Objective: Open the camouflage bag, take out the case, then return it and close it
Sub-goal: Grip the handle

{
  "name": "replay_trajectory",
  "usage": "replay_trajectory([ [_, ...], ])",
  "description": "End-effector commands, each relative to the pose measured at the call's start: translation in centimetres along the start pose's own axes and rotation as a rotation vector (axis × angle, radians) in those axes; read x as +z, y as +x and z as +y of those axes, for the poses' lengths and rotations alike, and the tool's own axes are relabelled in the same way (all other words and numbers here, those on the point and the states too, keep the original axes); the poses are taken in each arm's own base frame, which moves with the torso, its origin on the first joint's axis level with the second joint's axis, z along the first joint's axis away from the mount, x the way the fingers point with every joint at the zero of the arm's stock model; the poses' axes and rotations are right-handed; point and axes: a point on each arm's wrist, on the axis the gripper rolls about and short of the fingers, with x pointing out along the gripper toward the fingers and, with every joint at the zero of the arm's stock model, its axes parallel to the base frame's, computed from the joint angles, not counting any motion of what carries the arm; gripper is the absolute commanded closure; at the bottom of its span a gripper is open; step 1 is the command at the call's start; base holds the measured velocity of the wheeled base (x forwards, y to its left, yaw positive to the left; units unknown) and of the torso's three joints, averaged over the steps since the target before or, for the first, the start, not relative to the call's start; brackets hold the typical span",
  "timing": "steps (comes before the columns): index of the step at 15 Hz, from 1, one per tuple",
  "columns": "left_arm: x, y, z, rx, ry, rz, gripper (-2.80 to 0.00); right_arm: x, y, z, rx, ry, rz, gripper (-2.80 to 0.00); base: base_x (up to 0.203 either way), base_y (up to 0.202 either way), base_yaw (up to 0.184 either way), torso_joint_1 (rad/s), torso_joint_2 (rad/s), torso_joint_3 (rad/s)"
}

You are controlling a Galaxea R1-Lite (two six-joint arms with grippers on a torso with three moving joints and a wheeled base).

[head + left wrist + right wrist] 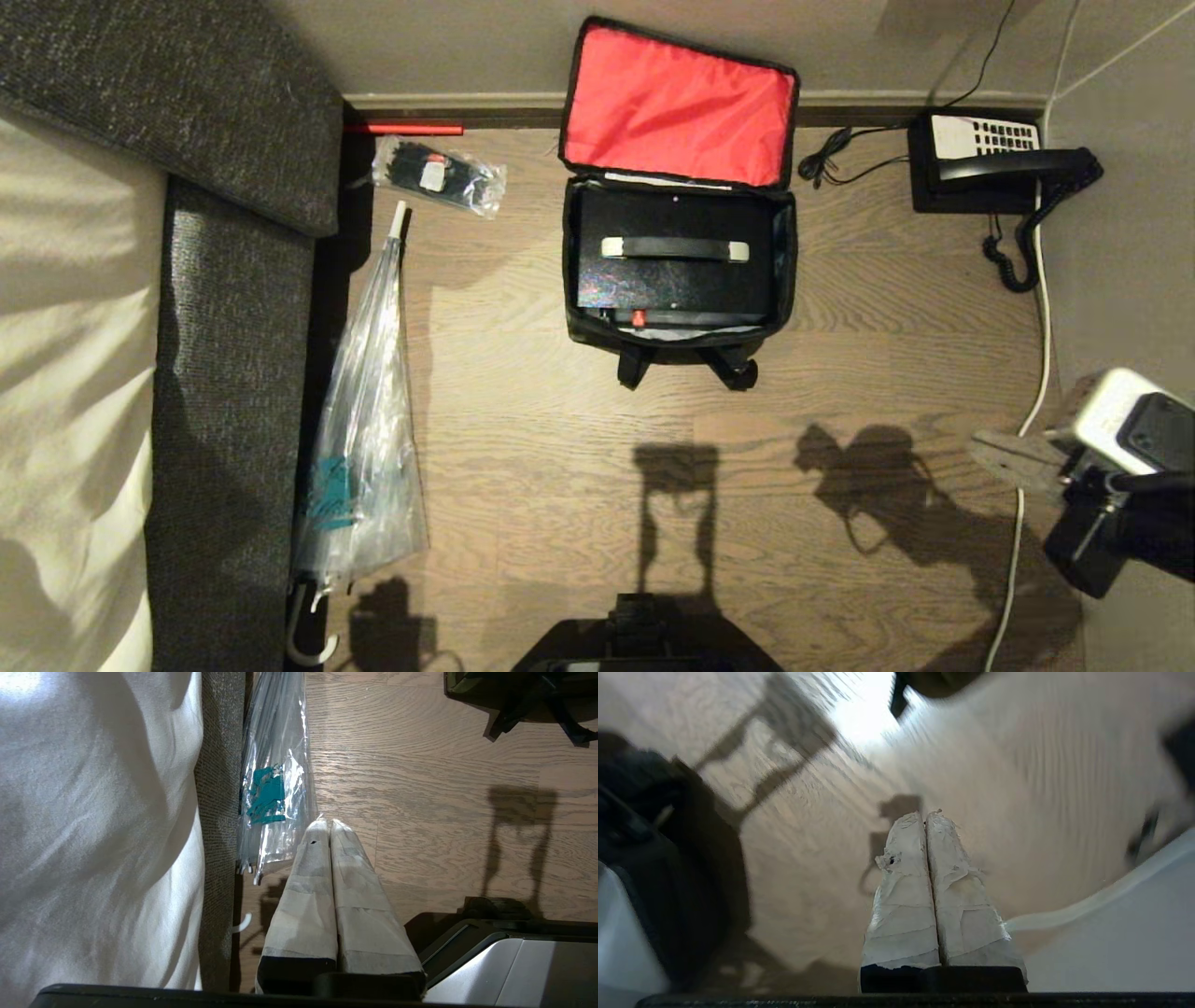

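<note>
The camouflage bag [792, 271] stands open on the wooden floor by the far wall, its red inner lid [677, 103] flipped up against the wall. The black case [677, 285] lies inside it, with a black handle [674, 248] on top. My right gripper [982, 448] hangs at the right edge of the head view, nearer than the bag and well to its right. Its taped fingers are pressed together with nothing between them [927, 815]. My left gripper [329, 822] is parked beside the bed, shut and empty. The bag's black straps [523, 700] show in the left wrist view.
A black desk telephone [990, 163] sits at the far right, with a white cable [1036, 373] running along the floor. A clear packet of black ties [439, 175] and a clear umbrella [364, 411] lie left of the bag, beside the grey bed frame [224, 327].
</note>
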Motion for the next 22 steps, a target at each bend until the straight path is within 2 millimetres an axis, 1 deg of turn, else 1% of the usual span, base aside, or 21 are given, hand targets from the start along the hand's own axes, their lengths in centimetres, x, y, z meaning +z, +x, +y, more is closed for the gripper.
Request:
replay_trajectory([
  [1, 0.0, 0.0, 0.0, 0.000, 0.000, 0.001, 0.00, 0.6, 3.5, 1.3, 0.092, -0.084, 0.028, 0.00, 0.000, 0.000, 0.000, 0.000, 0.00, 0.000],
  [3, 0.0, 0.0, 0.0, 0.000, 0.000, 0.001, 0.00, 1.8, 6.5, 2.6, 0.124, -0.170, 0.007, 0.00, 0.000, 0.000, 0.000, 0.000, 0.00, 0.000],
  [4, 0.0, 0.0, 0.0, 0.000, 0.000, 0.001, 0.00, 2.3, 8.3, 3.3, 0.121, -0.207, -0.004, -2.80, 0.000, 0.000, 0.000, 0.000, 0.00, 0.000],
  [6, 0.0, 0.0, 0.0, 0.000, 0.000, 0.001, 0.00, 3.0, 12.1, 4.9, 0.092, -0.272, -0.039, -2.80, 0.000, 0.000, 0.000, 0.000, 0.00, 0.000],
  [7, 0.0, 0.0, 0.0, 0.000, 0.000, 0.000, 0.00, 3.4, 13.9, 5.6, 0.048, -0.321, -0.059, -2.80, 0.000, 0.000, 0.000, 0.000, 0.00, 0.000],
  [9, 0.0, 0.0, 0.0, 0.000, -0.001, 0.000, 0.00, 4.3, 16.8, 6.8, -0.079, -0.416, -0.123, -2.80, 0.000, 0.000, 0.000, 0.000, 0.00, 0.000],
  [10, 0.0, 0.0, 0.0, 0.000, -0.001, 0.000, 0.00, 4.7, 17.8, 7.2, -0.145, -0.456, -0.170, -2.80, 0.000, 0.000, 0.000, 0.000, 0.00, 0.000],
  [11, 0.0, 0.0, 0.0, 0.000, -0.001, 0.000, 0.00, 5.3, 18.4, 7.4, -0.214, -0.504, -0.230, -2.80, 0.000, 0.000, 0.000, 0.000, 0.00, 0.000],
  [12, 0.0, 0.0, 0.0, 0.000, 0.000, 0.000, 0.00, 5.6, 18.6, 7.4, -0.243, -0.554, -0.304, -2.80, 0.000, 0.000, 0.000, 0.000, 0.00, 0.000],
  [13, 0.0, 0.0, 0.0, 0.000, 0.000, 0.000, 0.00, 5.6, 18.8, 7.1, -0.246, -0.579, -0.343, -2.80, 0.000, 0.000, 0.000, 0.000, 0.00, 0.000],
  [15, 0.0, 0.0, 0.0, 0.000, -0.001, -0.001, 0.00, 6.5, 19.5, 5.8, -0.331, -0.653, -0.359, -2.80, 0.000, 0.000, 0.000, 0.000, 0.00, 0.000],
  [17, 0.0, 0.0, 0.0, 0.000, 0.000, 0.000, 0.00, 7.1, 20.3, 5.5, -0.436, -0.712, -0.365, -2.80, 0.000, 0.000, 0.000, 0.000, 0.00, 0.000],
  [19, 0.0, 0.0, 0.0, 0.000, 0.000, -0.001, 0.00, 7.2, 20.5, 5.3, -0.511, -0.836, -0.316, -2.80, 0.000, 0.000, 0.000, 0.000, 0.00, 0.000],
  [20, 0.0, 0.0, 0.0, 0.000, -0.001, 0.000, 0.00, 7.2, 20.4, 4.9, -0.553, -0.883, -0.245, -2.80, 0.000, 0.000, 0.000, 0.000, 0.00, 0.000],
  [22, 0.0, 0.0, 0.0, 0.000, 0.000, -0.002, 0.00, 7.6, 20.4, 4.2, -0.618, -0.888, -0.115, -2.80, 0.000, 0.000, 0.000, 0.000, 0.00, 0.000],
])
